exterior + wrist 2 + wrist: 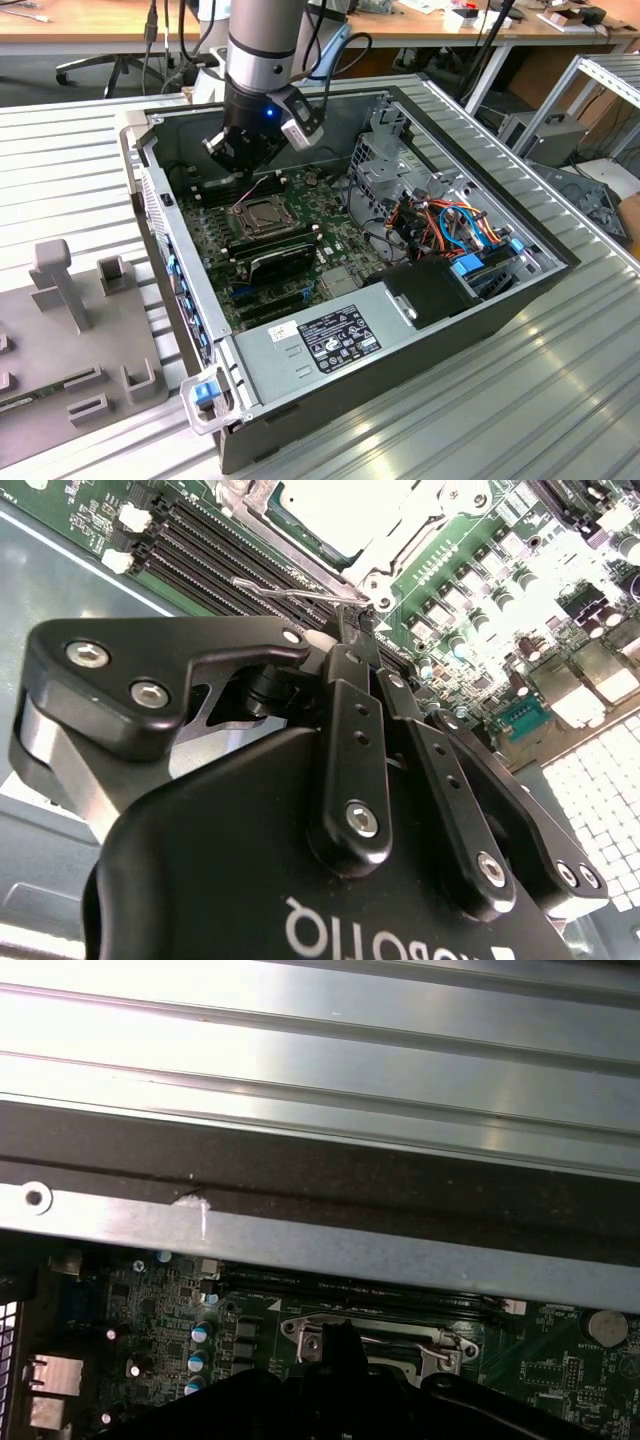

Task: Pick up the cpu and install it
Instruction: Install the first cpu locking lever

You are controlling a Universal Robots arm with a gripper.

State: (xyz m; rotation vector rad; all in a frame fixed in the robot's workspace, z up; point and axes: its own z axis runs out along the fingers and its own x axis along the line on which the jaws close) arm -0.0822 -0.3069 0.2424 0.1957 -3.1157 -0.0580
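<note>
In the second wrist view, closest to you, the tool (352,630) had its two black fingers drawn right together. I could see nothing pinched between them, so your tool looked empty-handed.

Just past the tips lay a thin metal rod (275,588), slanting across the long dark slots (200,545). It seemed to be the little lever of the socket frame (400,555), but I could not tell if the tool was touching it.

A bit farther on was the cpu (318,515). Its pale, shiny face sat flat inside the frame, on the green motherboard (480,590). It was apart from the tool, not in its grip.

In the exterior view you could see the tool (240,165) hanging low inside the open computer case (480,330), just beside the cpu (264,213) and a little toward the exterior view's left of it. The case lay on the ribbed metal bench (560,400). A grey holder tray (60,330) sat well apart, at the exterior view's left.

My guess was that the picking-up part was done, because the cpu already lay in its place. You seemed to be at the locking-down part.

Any move from here called for small, slow steps. The rod was thin and the parts around it were tiny and close. A hard push could have bent something, or bumped the cpu out of its seat.
</note>
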